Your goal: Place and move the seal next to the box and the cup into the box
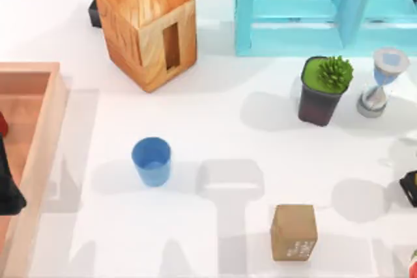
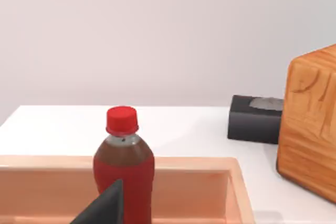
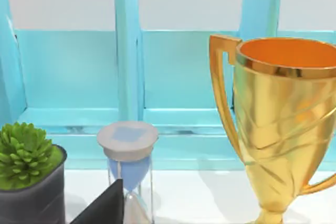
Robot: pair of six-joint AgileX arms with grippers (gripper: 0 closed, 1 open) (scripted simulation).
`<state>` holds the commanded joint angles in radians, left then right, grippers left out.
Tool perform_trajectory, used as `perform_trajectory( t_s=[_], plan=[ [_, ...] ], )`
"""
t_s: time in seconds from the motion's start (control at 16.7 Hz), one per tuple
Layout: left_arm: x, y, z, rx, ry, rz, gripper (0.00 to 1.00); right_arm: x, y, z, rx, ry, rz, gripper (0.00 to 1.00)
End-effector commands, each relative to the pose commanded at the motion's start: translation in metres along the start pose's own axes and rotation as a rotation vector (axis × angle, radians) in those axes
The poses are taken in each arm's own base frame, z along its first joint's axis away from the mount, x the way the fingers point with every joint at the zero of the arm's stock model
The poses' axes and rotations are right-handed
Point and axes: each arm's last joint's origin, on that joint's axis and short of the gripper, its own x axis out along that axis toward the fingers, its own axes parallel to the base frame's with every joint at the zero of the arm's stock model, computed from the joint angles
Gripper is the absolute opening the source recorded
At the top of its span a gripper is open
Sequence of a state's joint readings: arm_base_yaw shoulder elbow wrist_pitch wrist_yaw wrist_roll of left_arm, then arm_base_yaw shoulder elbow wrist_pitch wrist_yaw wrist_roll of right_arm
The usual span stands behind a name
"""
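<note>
The blue cup (image 1: 152, 161) stands upright on the white table, left of centre. The tan-brown seal (image 1: 294, 232) sits near the front edge, right of centre, white markings on its front face. The light wooden box (image 1: 40, 141) lies at the left edge; its rim (image 2: 173, 163) crosses the left wrist view. My left gripper (image 1: 8, 190) hangs over the box at the far left, well away from the cup. My right gripper (image 1: 409, 187) is at the right edge, right of the seal and apart from it.
A glossy wooden cube with a slot (image 1: 146, 27) stands at the back, a black block (image 2: 255, 118) behind it. A red bottle (image 2: 123, 161) stands in the box. The turquoise shelf (image 1: 326, 8), plant pot (image 1: 322, 89), hourglass (image 1: 381, 83) and gold trophy (image 3: 283, 124) occupy the back right.
</note>
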<state>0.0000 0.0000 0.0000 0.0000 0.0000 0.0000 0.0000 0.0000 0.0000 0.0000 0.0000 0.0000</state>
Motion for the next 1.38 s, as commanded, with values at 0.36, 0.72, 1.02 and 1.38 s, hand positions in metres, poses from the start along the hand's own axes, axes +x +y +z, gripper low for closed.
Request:
perform_trajectory(
  t_s=[0.36,0.72,1.02,1.38],
  plan=[
    [0.002,-0.001,0.009,-0.053,0.09,0.0,1.0,0.0,0.0,0.0,0.0,0.0,0.0,1.0],
    [0.032,-0.01,0.052,-0.236,0.431,0.034,1.0,0.0,0.0,0.0,0.0,0.0,0.0,1.0],
    [0.09,-0.039,0.08,-0.353,0.81,0.091,1.0,0.0,0.0,0.0,0.0,0.0,0.0,1.0],
    [0.164,-0.126,0.084,-0.339,1.197,0.149,1.0,0.0,0.0,0.0,0.0,0.0,0.0,1.0]
  ],
)
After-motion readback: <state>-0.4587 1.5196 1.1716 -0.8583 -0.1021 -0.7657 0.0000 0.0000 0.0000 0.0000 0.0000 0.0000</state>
